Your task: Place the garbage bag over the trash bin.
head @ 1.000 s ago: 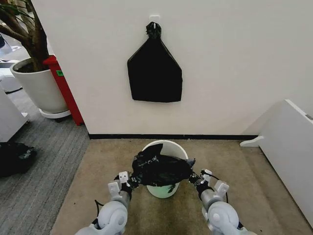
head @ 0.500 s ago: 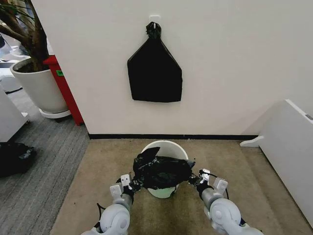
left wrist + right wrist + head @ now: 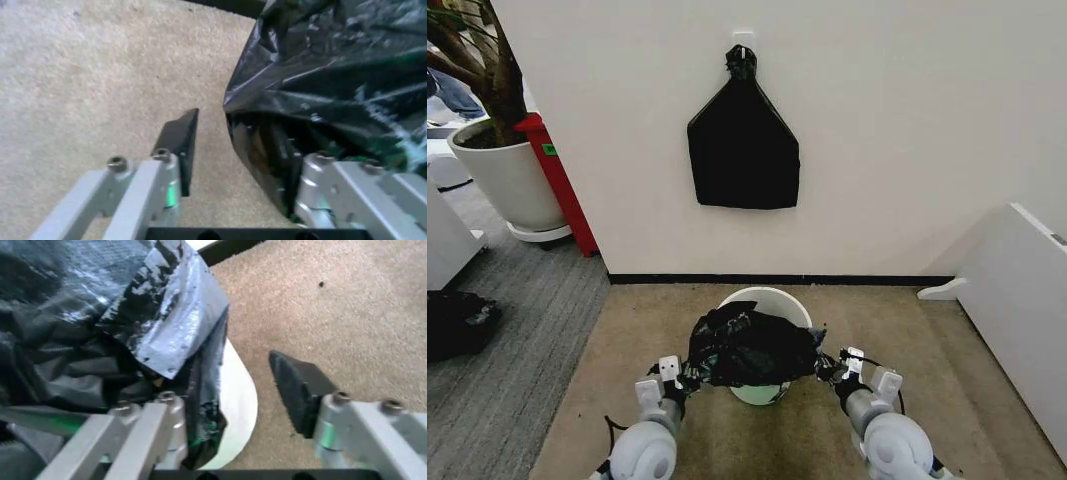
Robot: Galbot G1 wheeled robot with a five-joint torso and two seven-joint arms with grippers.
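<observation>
The trash bin (image 3: 777, 301), a small white bucket, stands on the tan carpet close to the wall. The crinkly black garbage bag (image 3: 750, 347) lies bunched over its near side and spreads past the rim on the left. My left gripper (image 3: 688, 379) is open at the bag's left edge, one bare finger (image 3: 181, 145) outside and the other under the plastic (image 3: 320, 100). At the right edge my right gripper (image 3: 829, 368) is open too. One of its fingers (image 3: 297, 383) is free over the carpet, the other is wrapped in the bag (image 3: 80, 310) beside the bin's rim (image 3: 241, 395).
A flat black bundle with a knotted top (image 3: 743, 145) hangs on the wall above the bin. A large white plant pot (image 3: 507, 182) and a red stand (image 3: 558, 182) are at the left. A white panel (image 3: 1017, 305) leans at the right, and a dark bag (image 3: 457, 322) lies at the far left.
The left gripper has moved outward to the left, pulling the bag wider across the bin's near side. The right gripper has barely shifted.
</observation>
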